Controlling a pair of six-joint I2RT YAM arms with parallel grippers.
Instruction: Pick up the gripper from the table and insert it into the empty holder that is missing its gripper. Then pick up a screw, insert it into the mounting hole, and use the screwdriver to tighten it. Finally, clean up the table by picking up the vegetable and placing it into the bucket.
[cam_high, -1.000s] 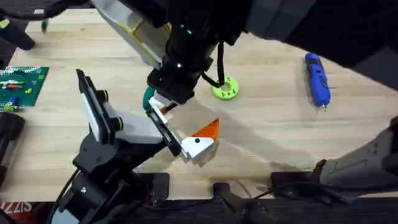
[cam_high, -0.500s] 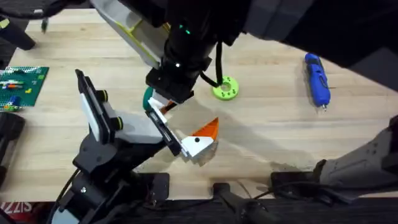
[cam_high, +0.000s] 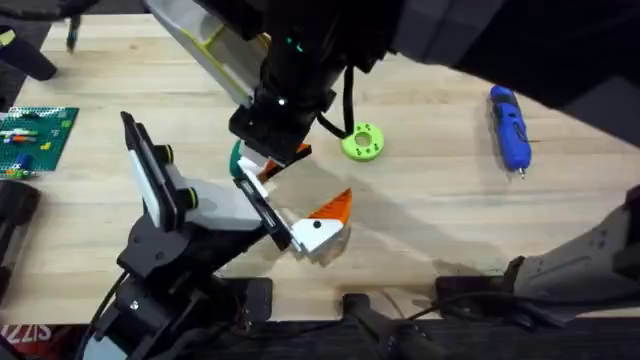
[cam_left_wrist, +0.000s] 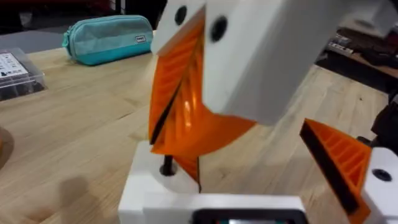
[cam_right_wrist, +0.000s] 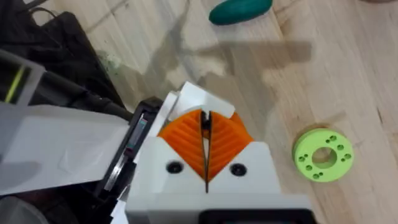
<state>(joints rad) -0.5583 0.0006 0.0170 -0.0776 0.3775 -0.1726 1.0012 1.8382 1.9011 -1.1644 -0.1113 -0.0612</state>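
Observation:
My left gripper (cam_high: 328, 220) is open, its white fingers with orange pads held near the table's front. The right gripper (cam_high: 275, 152) hangs right over it, pads shut (cam_right_wrist: 205, 118). In the left wrist view a thin black screw (cam_left_wrist: 166, 165) stands in the mounting hole of one white finger (cam_left_wrist: 146, 186), at the tips of the right gripper (cam_left_wrist: 177, 140). The blue screwdriver (cam_high: 509, 125) lies at the far right. The teal-green vegetable (cam_high: 236, 155) lies just beyond the grippers, also seen as the vegetable (cam_right_wrist: 239, 10). The bucket is out of view.
A lime-green disc (cam_high: 362, 142) with small holes sits right of the grippers. A green board (cam_high: 35, 135) lies at the left edge. A pale piece with a yellow strip (cam_high: 200, 40) is part of the right arm. A teal pouch (cam_left_wrist: 109, 37) lies farther off.
The right gripper has shifted slightly up and to the left over the left gripper. The left arm has stayed still.

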